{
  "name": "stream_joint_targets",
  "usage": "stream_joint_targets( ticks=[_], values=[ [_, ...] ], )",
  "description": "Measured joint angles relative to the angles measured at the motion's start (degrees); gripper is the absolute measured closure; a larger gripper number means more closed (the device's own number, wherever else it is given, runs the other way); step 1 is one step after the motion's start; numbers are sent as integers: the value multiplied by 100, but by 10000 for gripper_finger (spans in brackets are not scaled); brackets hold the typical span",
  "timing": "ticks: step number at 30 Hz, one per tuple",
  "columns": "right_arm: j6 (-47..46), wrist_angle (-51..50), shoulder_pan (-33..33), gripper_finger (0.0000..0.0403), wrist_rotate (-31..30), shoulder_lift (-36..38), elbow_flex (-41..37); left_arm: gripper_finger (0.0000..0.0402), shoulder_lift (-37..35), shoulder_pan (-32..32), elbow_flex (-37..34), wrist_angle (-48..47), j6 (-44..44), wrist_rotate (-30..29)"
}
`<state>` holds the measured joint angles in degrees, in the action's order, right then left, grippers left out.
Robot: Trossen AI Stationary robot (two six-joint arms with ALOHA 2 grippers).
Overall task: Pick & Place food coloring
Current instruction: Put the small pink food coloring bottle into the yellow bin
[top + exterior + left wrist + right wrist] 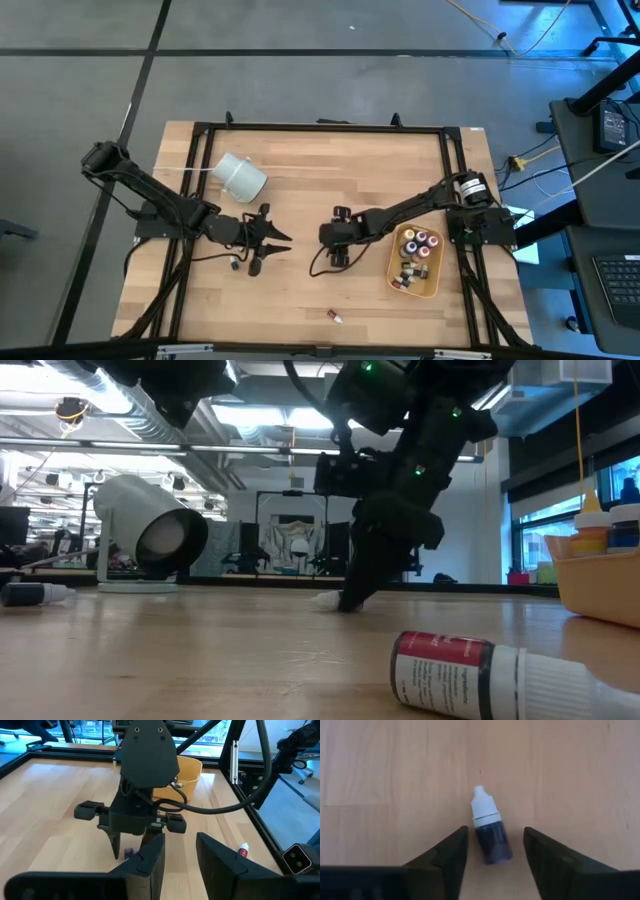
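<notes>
Looking down, we see the right end effector (493, 851), left of the tan oblong tray (432, 283), lowered onto the wooden desk (300, 190) with fingers apart astride a lying dark white-capped dropper bottle (490, 830), not gripping it, while the left end effector (268, 238) hovers part-open, empty.

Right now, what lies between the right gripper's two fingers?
A small dark bottle with a white cap lies on its side on the bare wood between the right gripper's fingers. The right wrist view shows this; the fingers stand either side, not yet touching it.
</notes>
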<state>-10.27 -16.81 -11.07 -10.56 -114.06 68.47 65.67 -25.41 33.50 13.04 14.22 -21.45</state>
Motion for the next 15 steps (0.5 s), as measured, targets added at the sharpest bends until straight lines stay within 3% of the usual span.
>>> stream_joint_targets(
  ticks=[9,15],
  values=[
    [442,-212,-36,337,9,26,4,297,0,0,0,-2,2,2],
    [626,-337,-151,342,-29,84,-2,296,0,0,0,-2,2,4]
  ],
)
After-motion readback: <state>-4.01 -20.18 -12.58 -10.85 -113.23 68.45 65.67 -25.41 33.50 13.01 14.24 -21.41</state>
